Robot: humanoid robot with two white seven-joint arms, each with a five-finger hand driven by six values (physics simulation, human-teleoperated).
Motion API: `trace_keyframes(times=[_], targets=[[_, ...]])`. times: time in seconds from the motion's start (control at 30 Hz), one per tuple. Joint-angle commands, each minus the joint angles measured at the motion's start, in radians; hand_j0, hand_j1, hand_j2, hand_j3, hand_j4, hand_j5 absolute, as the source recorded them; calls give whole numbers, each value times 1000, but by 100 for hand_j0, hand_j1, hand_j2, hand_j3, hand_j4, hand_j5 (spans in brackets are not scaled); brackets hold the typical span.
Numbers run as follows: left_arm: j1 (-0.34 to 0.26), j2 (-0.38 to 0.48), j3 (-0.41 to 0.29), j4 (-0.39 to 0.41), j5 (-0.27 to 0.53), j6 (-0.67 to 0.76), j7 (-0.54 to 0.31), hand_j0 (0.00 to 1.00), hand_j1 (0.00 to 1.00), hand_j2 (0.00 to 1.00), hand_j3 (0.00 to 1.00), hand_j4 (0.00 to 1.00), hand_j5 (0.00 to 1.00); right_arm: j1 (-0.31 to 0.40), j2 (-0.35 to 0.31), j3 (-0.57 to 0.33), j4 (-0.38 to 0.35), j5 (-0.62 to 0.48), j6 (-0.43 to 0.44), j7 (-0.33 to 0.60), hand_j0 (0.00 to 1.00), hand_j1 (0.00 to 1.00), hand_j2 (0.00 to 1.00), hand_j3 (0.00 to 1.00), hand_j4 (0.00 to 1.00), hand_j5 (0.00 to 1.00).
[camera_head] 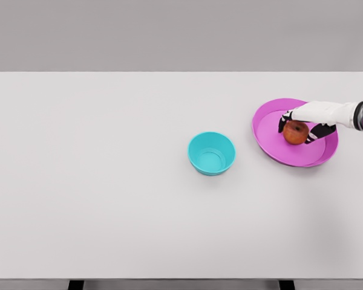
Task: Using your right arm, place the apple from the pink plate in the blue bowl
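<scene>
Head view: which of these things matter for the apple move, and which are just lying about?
Belongs to the job:
- apple, on the pink plate
- blue bowl, left of the plate, holding nothing
- right robot hand, fingers around the apple

Just there:
- white table; nothing else lies on it

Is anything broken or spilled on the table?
Nothing stands out. The blue bowl sits upright and empty, and the right hand is around the apple on the pink plate.
</scene>
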Motion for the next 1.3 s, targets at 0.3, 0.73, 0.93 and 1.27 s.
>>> trace_keyframes(times=[0.3, 0.73, 0.93, 1.27], targets=[[0, 0, 0, 0, 0, 0, 0, 100, 100, 100, 100, 100, 100, 0, -18, -39, -204, -8, -45, 0, 42, 42, 42, 42, 42, 42], [0, 0, 0, 0, 0, 0, 0, 100, 100, 100, 100, 100, 100, 9, -15, -36, -460, -8, -56, 0, 43, 43, 43, 43, 43, 43], [0, 0, 0, 0, 0, 0, 0, 100, 100, 100, 100, 100, 100, 11, 39, -19, -479, -6, -56, 0, 43, 43, 43, 43, 43, 43], [0, 0, 0, 0, 0, 0, 0, 100, 100, 100, 100, 100, 100, 5, 134, 12, -460, 20, -41, 0, 44, 44, 44, 44, 44, 44]])
